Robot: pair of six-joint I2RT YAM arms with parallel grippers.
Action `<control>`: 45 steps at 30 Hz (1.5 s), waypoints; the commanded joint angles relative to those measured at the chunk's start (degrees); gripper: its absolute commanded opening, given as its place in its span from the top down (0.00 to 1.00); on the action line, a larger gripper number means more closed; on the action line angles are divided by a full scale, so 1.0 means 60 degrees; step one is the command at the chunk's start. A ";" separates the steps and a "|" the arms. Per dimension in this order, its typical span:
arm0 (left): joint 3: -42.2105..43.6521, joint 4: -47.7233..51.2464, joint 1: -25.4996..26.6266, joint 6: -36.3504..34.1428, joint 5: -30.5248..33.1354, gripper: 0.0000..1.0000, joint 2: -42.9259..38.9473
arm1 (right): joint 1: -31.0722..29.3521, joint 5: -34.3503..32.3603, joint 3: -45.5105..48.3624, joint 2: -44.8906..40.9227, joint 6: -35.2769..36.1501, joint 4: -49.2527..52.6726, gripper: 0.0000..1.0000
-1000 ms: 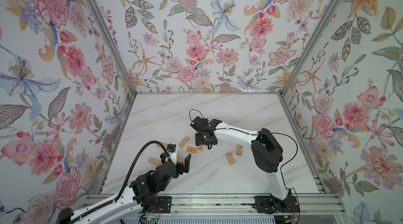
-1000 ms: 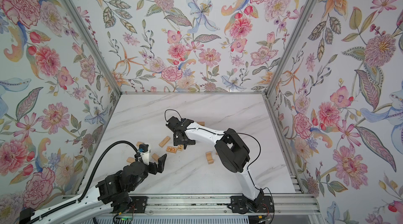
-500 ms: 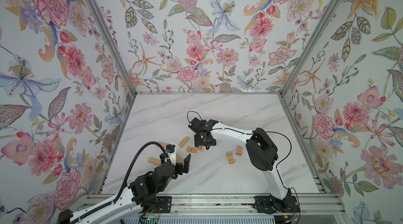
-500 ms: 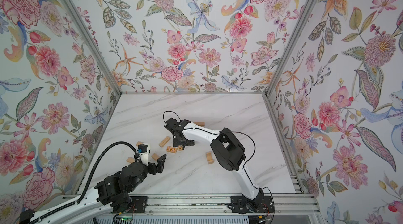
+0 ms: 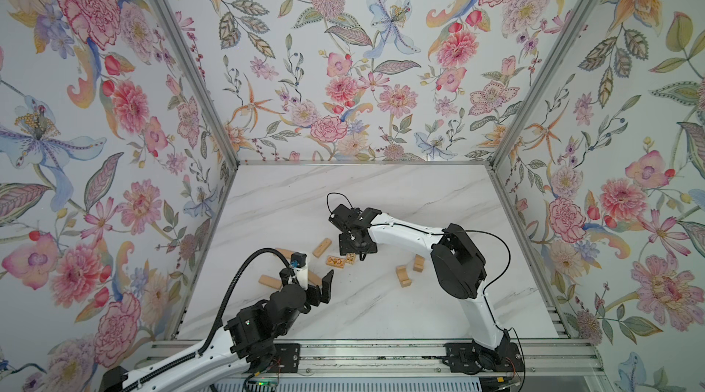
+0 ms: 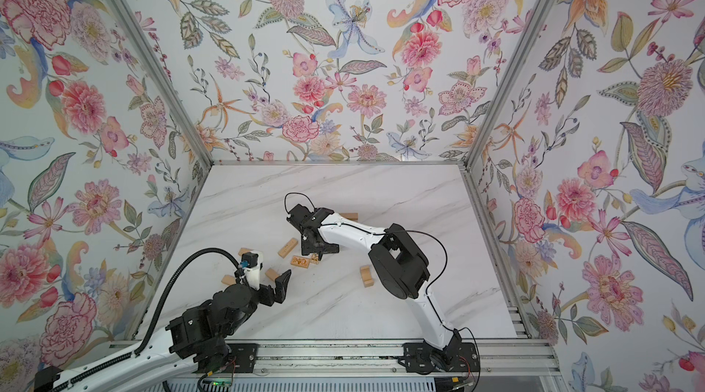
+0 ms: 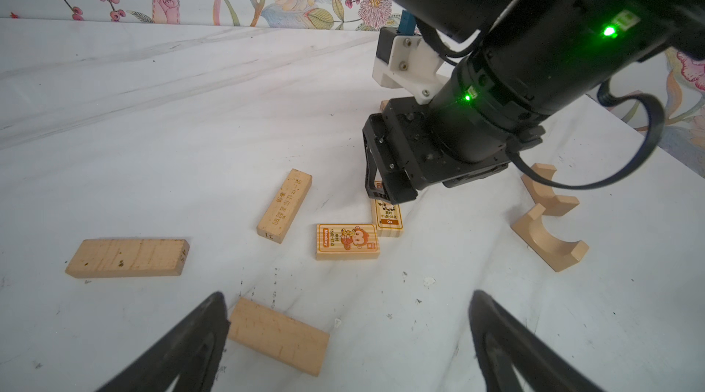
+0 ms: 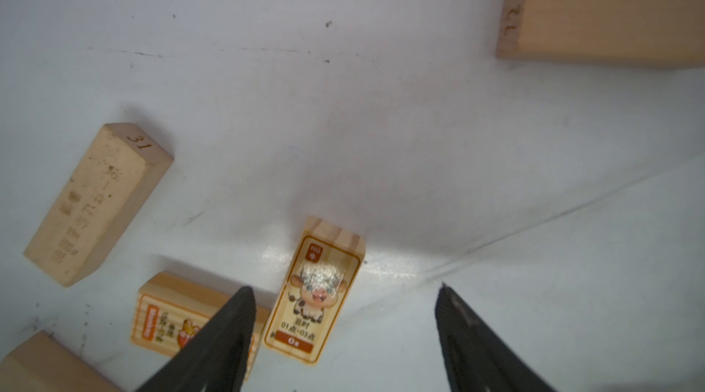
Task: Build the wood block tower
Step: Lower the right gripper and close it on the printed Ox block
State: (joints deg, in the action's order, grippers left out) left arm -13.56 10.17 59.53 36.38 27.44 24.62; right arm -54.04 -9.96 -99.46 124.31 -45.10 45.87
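The wood blocks lie singly on the marble table [image 5: 381,306]; no tower is in view. My right gripper [image 8: 345,287] is open, low over a printed Ox block [image 8: 316,291], which lies in the gap close to one finger. A printed monkey block [image 8: 168,317] sits beside it, partly behind that finger. Both top views show this gripper [image 5: 356,250] above the pair. My left gripper [image 7: 349,294] is open and holds nothing; a plain block [image 7: 278,336] lies by one fingertip.
A bar marked 31 [image 7: 284,205] and a plain bar [image 7: 127,257] lie left of the printed blocks. Two arch pieces [image 5: 402,275] [image 5: 418,263] rest near the right arm's elbow. Another bar [image 6: 349,215] lies behind that arm. Floral walls close three sides.
The right arm's elbow has swung slightly left while its gripper stays over the printed blocks. The left arm and the blocks have not moved.
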 commanded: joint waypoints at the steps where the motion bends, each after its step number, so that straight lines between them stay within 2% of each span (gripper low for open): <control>1: 0.0118 -0.0068 0.0062 -0.0158 0.0011 0.01 -0.0087 | -0.0073 -0.0290 -0.0238 0.0196 -0.0116 0.0308 0.23; 34: 0.0103 -0.0011 0.0054 -0.0072 0.0055 0.01 0.0057 | -0.0129 -0.0406 -0.0233 0.0228 -0.0338 0.0295 0.22; 39: 0.0107 -0.0028 0.0060 -0.0072 0.0055 0.01 0.0068 | -0.0190 -0.0306 -0.0430 0.0461 -0.0418 0.0306 0.25; 45: 0.0129 -0.0073 0.0055 -0.0101 0.0026 0.01 0.0056 | -0.0181 -0.0244 -0.0299 0.0599 -0.0492 0.0302 0.33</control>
State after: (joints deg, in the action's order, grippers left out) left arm -13.56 10.20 59.53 36.40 27.44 25.47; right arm -55.00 -11.33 -101.06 126.98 -47.03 45.93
